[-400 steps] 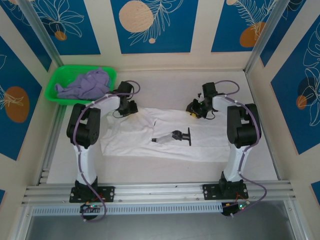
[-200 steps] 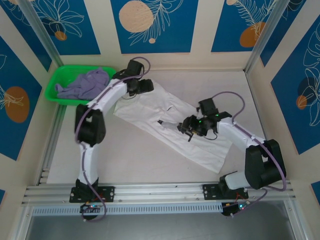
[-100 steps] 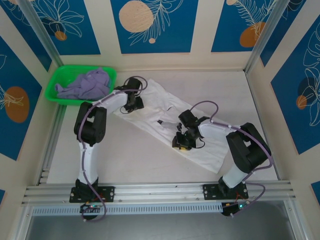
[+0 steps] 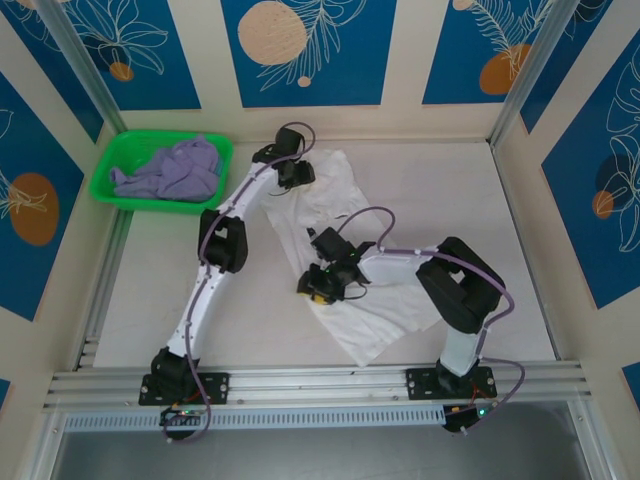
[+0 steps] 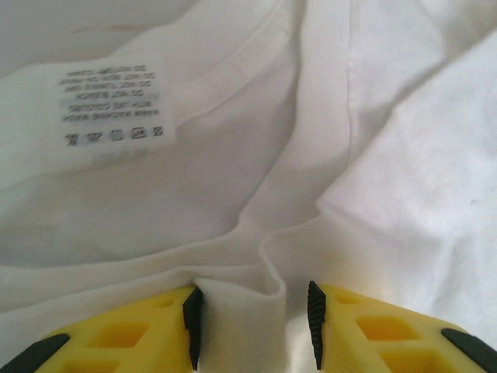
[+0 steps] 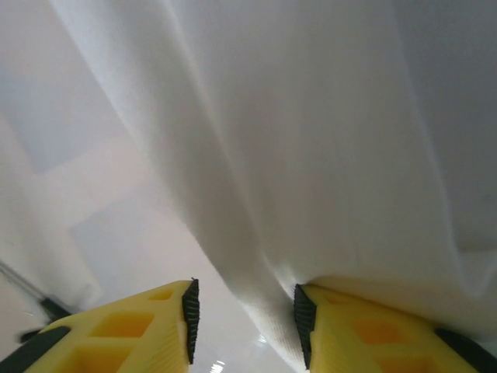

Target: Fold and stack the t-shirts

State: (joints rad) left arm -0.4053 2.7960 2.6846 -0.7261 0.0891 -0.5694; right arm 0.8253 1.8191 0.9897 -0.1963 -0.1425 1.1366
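Since half a second ago the white t-shirt (image 4: 372,322) has swung into a steeper slant across the surface (image 4: 520,250), its far end now close to the back wall and its near end toward the right arm's base. The left arm (image 4: 225,240) has stretched out almost straight and now reaches that far end, further back than before. The right arm (image 4: 460,290) has folded in, and its tip has moved leftward to the shirt's left edge at mid-length. The lavender t-shirt (image 4: 175,168) lies heaped in the green basket (image 4: 104,172) at the back left corner, as before.

The left fingers (image 5: 132,338) stand partly apart around an upright fold of white cloth just below the collar seam, with the care label (image 5: 116,101) beyond. The right fingers (image 6: 147,326) stand partly apart. A thick fold of the shirt runs down against one pad, while bare surface shows beside the other. Whether that fold is gripped I cannot tell.

The chest print seen earlier can no longer be made out where the right arm's tip sits. The label's lettering is upside down but readable. Both wrist views cut the fingers off at the bottom edge. From above, the sleeves are hard to tell apart from the crumpled body.
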